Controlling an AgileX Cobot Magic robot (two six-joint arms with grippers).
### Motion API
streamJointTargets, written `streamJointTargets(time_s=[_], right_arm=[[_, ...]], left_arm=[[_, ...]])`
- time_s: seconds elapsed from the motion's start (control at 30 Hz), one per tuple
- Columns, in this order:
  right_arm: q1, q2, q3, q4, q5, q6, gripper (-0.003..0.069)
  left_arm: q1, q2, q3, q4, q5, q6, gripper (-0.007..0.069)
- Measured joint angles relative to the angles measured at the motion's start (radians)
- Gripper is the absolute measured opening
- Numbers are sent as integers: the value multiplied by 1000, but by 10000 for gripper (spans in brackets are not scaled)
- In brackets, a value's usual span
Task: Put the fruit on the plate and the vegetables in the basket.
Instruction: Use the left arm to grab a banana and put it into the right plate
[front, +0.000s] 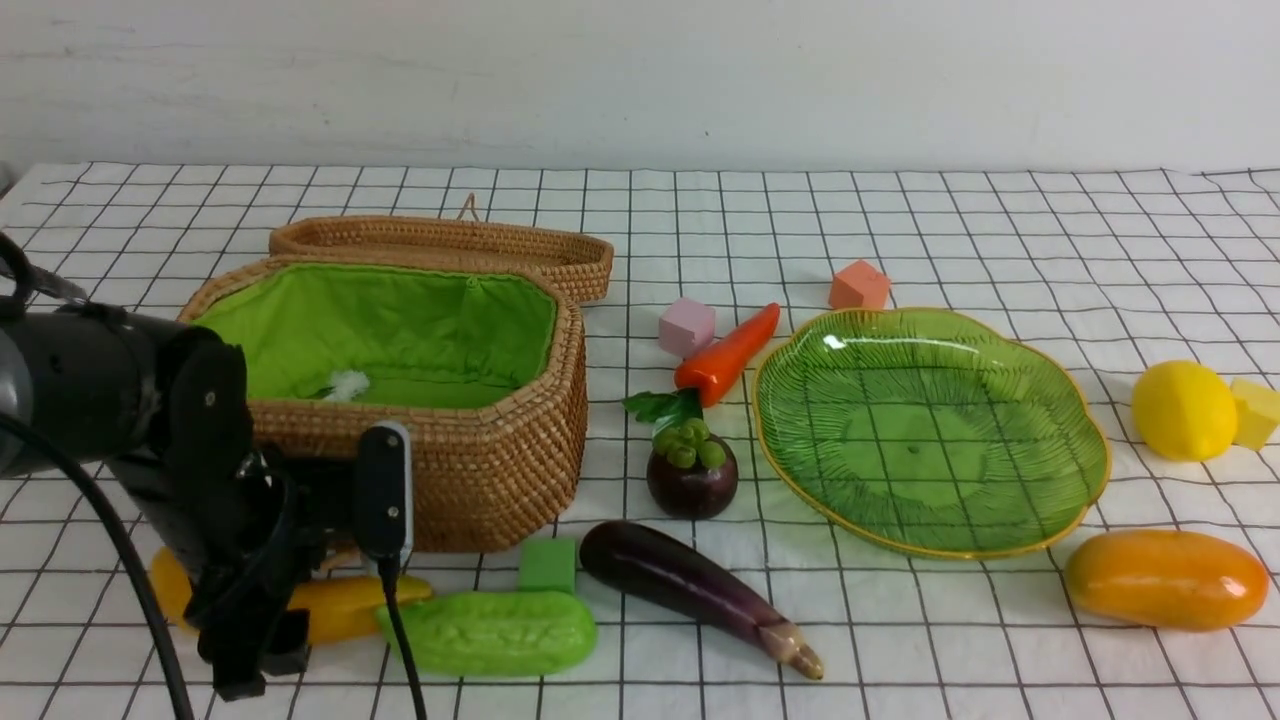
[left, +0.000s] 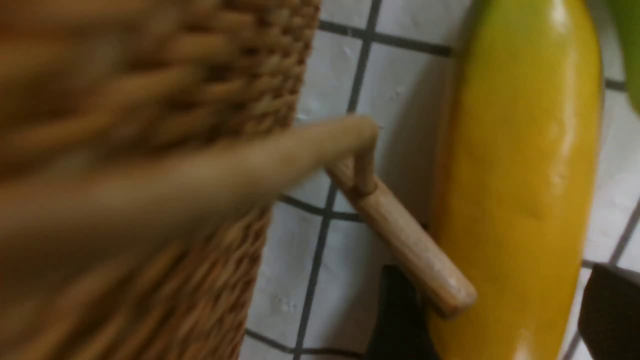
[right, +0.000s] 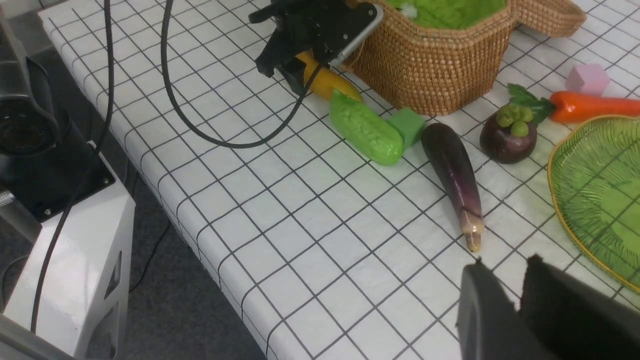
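My left gripper (front: 262, 640) (left: 505, 320) is down on the table in front of the basket (front: 400, 400), open, its fingers (left: 400, 320) on either side of the yellow banana (front: 345, 605) (left: 520, 175). My right gripper (right: 505, 272) is held high above the table, out of the front view, jaws a narrow gap apart, holding nothing. The gourd (front: 490, 630) lies in front of the basket; the eggplant (front: 690, 590), mangosteen (front: 692, 478) and carrot (front: 730, 350) lie between the basket and the empty green plate (front: 930, 430). To the right of the plate are the lemon (front: 1185, 410) and the mango (front: 1165, 578).
Foam cubes lie among the toys: green (front: 547, 565), pink (front: 686, 326), orange (front: 858, 285), yellow (front: 1255, 412). The basket's wooden toggle (left: 410, 240) lies against the banana. The basket's lid (front: 440, 245) lies open behind it. The table's front edge (right: 200, 240) is close.
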Motion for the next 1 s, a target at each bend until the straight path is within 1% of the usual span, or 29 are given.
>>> streamJointTargets(time_s=[0.13, 0.17, 0.27, 0.4, 0.57, 0.63, 0.73, 0.8, 0.9, 0.97, 1.0], right_arm=[[2, 0, 0, 0, 0, 0, 147], [3, -1, 0, 0, 0, 0, 148], [3, -1, 0, 0, 0, 0, 151], [3, -1, 0, 0, 0, 0, 153], [3, -1, 0, 3, 0, 0, 154], [3, -1, 0, 8, 0, 0, 154], [3, -1, 0, 16, 0, 0, 154], [3, -1, 0, 26, 0, 0, 154], [3, -1, 0, 27, 0, 0, 154], [3, -1, 0, 23, 0, 13, 157], [3, -1, 0, 16, 0, 30, 158]], left_arm=[[0, 14, -1, 8, 3, 0, 438], [0, 14, -2, 8, 10, 0, 412], [0, 16, -2, 9, 47, -7, 293], [0, 11, -2, 21, 82, -31, 302], [0, -57, 0, 64, 118, -124, 302], [0, -126, 0, 99, 127, -178, 302], [0, -216, 0, 103, 182, -229, 302], [0, -297, 0, 52, 251, -274, 302], [-6, -401, 1, -113, 320, -314, 302], [-61, -487, -1, -244, 317, -312, 302], [-96, -502, -4, -283, 306, -312, 302]])
